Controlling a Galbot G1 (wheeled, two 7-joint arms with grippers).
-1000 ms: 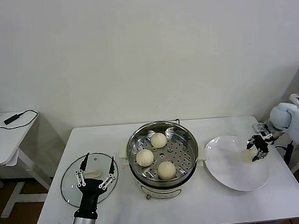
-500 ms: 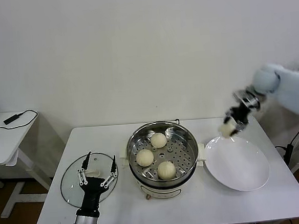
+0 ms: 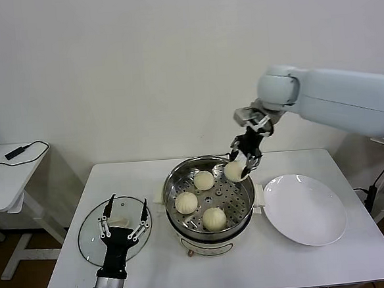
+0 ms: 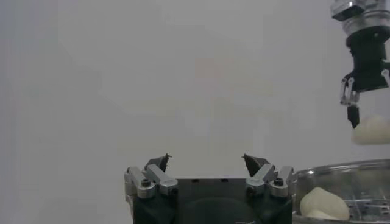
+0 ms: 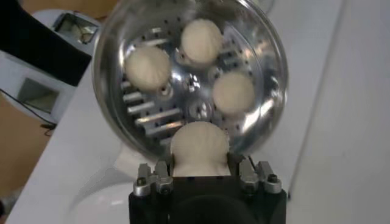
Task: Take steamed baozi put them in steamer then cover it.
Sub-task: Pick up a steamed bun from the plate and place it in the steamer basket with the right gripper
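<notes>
The right gripper (image 3: pixel 242 166) hangs above the back right part of the steamer (image 3: pixel 244 206), its fingers closed on 1 steamed baozi (image 3: pixel 234 171) that is held clear of the perforated tray. In the right wrist view the same bun (image 5: pixel 198 148) sits pinched between the 2 fingers (image 5: pixel 155 178), with the open pot (image 5: pixel 268 109) spread out beneath it. 3 more baozi already lie on the tray inside the steamer: 1 at the back (image 3: pixel 203 180), 1 on the robot's left side (image 3: pixel 185 202) and 1 at the front (image 3: pixel 213 217), all apart from each other. The steamer stands uncovered in the middle of the white desk (image 3: pixel 319 263). To the robot's right of it, just beside the pot, lies the flat white plate (image 3: pixel 305 208) with nothing on it. On the left part of the desk the glass cover (image 3: pixel 93 236) lies flat, its cream handle (image 3: pixel 120 223) facing up. The left gripper (image 3: pixel 124 222) is poised over that cover with its fingers spread wide and nothing between them; they do not touch the glass. From the left wrist view the 2 finger tips (image 4: pixel 159 163) stand well apart, and the right gripper with its bun (image 4: pixel 372 129) shows far off above the steamer's rim (image 4: pixel 341 168).
</notes>
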